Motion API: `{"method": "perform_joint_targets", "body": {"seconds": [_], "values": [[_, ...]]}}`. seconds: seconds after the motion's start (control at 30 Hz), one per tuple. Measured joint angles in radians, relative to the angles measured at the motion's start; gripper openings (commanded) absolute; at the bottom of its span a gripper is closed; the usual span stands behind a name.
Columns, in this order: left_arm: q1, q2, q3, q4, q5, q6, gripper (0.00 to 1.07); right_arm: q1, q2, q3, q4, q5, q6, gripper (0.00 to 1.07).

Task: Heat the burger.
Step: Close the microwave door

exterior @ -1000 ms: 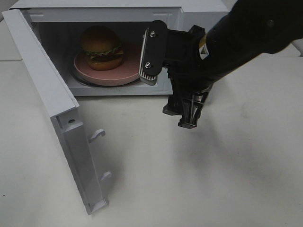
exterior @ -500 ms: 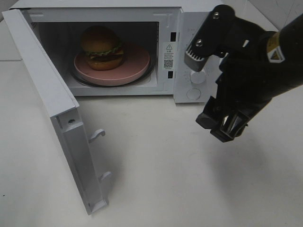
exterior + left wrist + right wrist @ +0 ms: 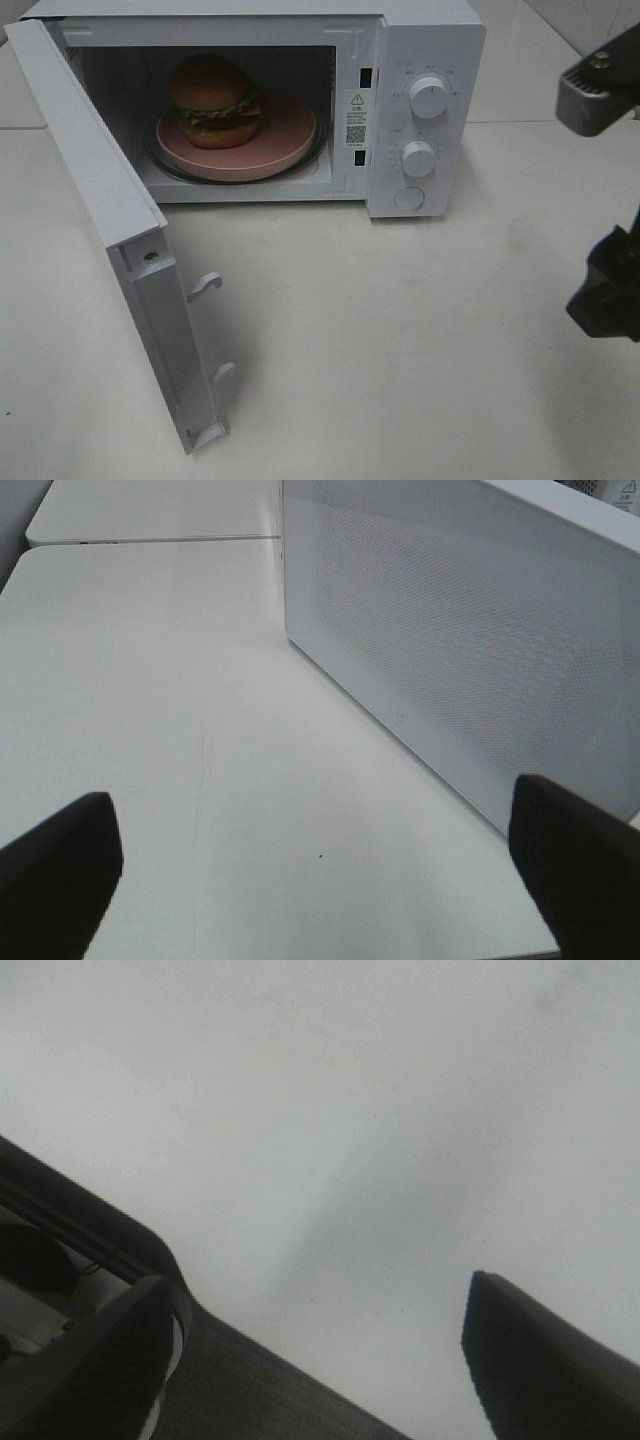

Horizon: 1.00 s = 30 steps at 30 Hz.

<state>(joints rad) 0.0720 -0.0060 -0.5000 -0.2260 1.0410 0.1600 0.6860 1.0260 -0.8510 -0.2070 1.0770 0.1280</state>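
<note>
The burger (image 3: 214,100) sits on a round pink plate (image 3: 285,135) inside the white microwave (image 3: 425,40), whose door (image 3: 110,220) hangs wide open to the left. My right gripper (image 3: 608,200) is at the far right edge of the exterior high view, well away from the oven, open and empty. The right wrist view shows its two dark fingers (image 3: 540,1360) spread over bare table. My left gripper (image 3: 318,875) is also open, with nothing between its fingertips (image 3: 55,880); it looks along a perforated white microwave panel (image 3: 470,650). The exterior view does not show the left gripper.
Two knobs (image 3: 428,98) and a round button (image 3: 408,199) sit on the microwave's control panel. The open door juts out toward the front left, with two latch hooks (image 3: 205,285) on its edge. A white table (image 3: 400,350) lies in front.
My right gripper has pulled back from the microwave opening to the far right, uncovering the control panel. The burger, plate and door have not moved.
</note>
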Motion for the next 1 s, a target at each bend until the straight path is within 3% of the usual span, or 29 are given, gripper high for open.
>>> {"method": "perform_joint_targets", "body": {"seconds": [0.37, 0.7, 0.83, 1.0], "values": [[0.000, 0.000, 0.000, 0.000, 0.000, 0.000, 1.00, 0.000, -0.218, 0.024, 0.030, 0.105, 0.004, 0.76], [0.000, 0.000, 0.000, 0.000, 0.000, 0.000, 1.00, -0.004, -0.480, 0.179, 0.018, 0.104, 0.004, 0.76], [0.000, 0.000, 0.000, 0.000, 0.000, 0.000, 1.00, -0.102, -0.567, 0.282, 0.013, 0.077, 0.004, 0.76], [0.000, 0.000, 0.000, 0.000, 0.000, 0.000, 1.00, -0.202, -0.634, 0.316, 0.013, 0.019, 0.000, 0.76]]}}
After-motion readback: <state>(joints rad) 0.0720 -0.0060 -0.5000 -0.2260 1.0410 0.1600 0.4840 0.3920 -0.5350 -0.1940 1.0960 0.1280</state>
